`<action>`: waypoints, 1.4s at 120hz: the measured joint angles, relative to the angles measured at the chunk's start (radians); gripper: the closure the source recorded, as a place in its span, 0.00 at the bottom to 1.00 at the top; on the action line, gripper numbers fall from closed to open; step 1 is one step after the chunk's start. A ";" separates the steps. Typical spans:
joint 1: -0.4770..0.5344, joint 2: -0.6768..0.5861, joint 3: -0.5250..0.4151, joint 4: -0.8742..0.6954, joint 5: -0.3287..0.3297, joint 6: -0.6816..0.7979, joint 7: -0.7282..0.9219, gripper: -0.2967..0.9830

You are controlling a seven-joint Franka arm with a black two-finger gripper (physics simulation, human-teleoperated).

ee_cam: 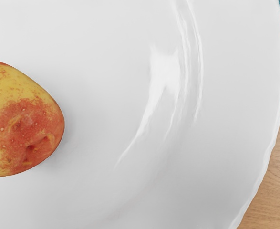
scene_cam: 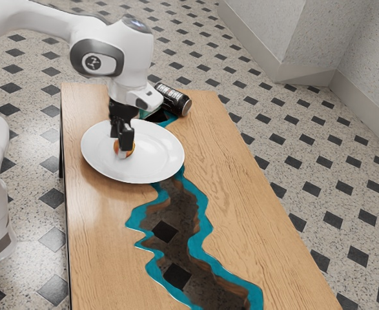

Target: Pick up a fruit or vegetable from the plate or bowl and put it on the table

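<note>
My gripper (scene_cam: pixel 123 147) is low over the white plate (scene_cam: pixel 162 155), toward the plate's side at the exterior view's left. Right at its tip is an orange-red fruit (scene_cam: pixel 130 150), partly covered by the gripper; whether it is held cannot be told. The wrist view has the same fruit (ee_cam: pixel 23 121), yellow with red blotches and a dimpled end, cut off by the picture's edge. Around it lies the smooth white plate (ee_cam: pixel 111 62).
A dark can (scene_cam: pixel 172 99) lies on its side beyond the plate, by the table's far end. The wooden table (scene_cam: pixel 231 174) has a teal-edged, see-through channel (scene_cam: pixel 205 226) running along it.
</note>
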 joint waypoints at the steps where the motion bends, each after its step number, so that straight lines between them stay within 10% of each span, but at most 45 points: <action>1: 0.002 0.002 0.000 0.000 0.000 0.003 0.000 0.23; 137: 0.062 0.284 0.169 0.063 0.002 0.119 -0.025 0.23; 168: 0.047 0.290 0.188 0.069 0.006 0.146 -0.030 0.50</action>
